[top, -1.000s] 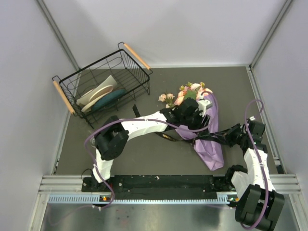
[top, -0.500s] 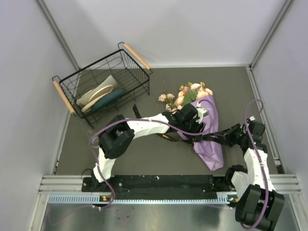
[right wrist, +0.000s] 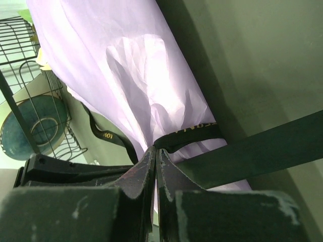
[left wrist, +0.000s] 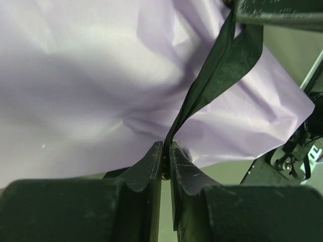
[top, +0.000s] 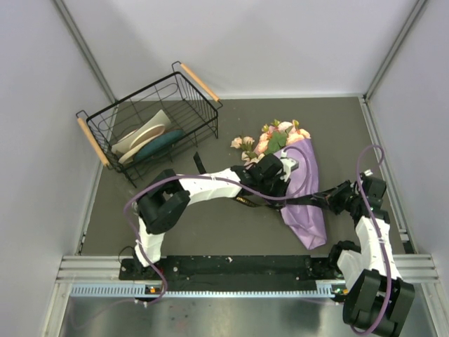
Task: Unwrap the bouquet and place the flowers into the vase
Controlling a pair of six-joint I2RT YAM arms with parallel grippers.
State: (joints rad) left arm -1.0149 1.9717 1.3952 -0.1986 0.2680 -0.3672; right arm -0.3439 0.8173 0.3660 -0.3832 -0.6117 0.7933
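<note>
Left hand [left wrist: 165, 151] now pinching ribbon [left wrist: 222, 65]; top view hides it.

Overhead; wrist close-ups sharing bouquet [top: 303, 184]

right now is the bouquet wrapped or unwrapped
Wrapped: purple paper cones around the bouquet, roses showing at its far end, black ribbon across it.

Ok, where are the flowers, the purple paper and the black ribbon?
flowers [top: 284, 128], top view, on the pink blooms.
purple paper [top: 310, 223], top view, on the cone's lower end.
black ribbon [left wrist: 224, 63], left wrist view, on the wide band.
</note>
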